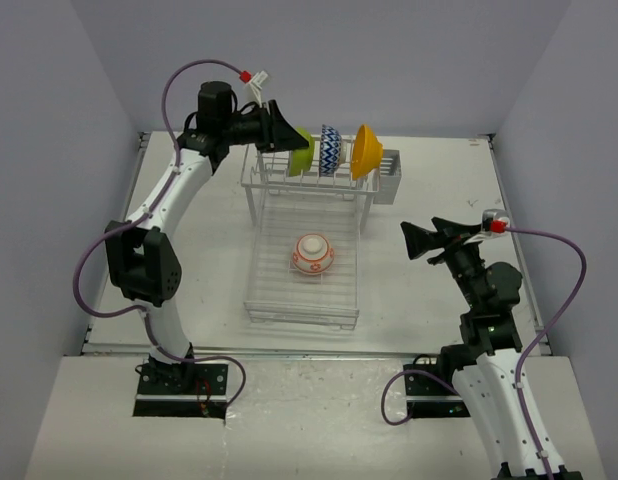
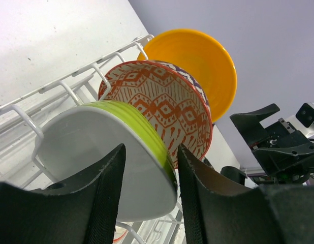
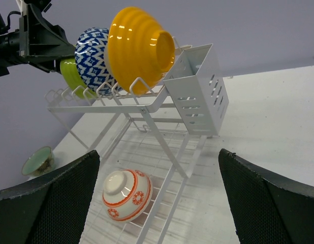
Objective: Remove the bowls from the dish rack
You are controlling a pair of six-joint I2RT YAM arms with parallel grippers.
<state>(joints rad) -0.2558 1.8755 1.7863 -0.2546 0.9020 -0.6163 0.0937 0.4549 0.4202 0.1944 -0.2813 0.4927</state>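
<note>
Straddles the lime green bowl [image 2: 111, 152] atop the dish rack [image 1: 274, 180], left gripper [image 2: 150, 157] spread apart; probably needs closing, then lifting.

Left gripper [image 2: 150, 155] has its jaws apart, straddling the rim of the lime green bowl [image 2: 96, 152]: one finger sits over the white inside, the other over the ribbed green outside, contact unclear. That bowl stands on edge in the dish rack [image 2: 25, 118] prongs, with a patterned bowl [image 2: 162, 107] (orange-red diamonds inside, blue at the outer edge) right behind it and the orange-yellow bowl [image 2: 197, 56] behind that. The right gripper [image 2: 279, 147] shows black at the right edge, well apart from the bowls.
</note>
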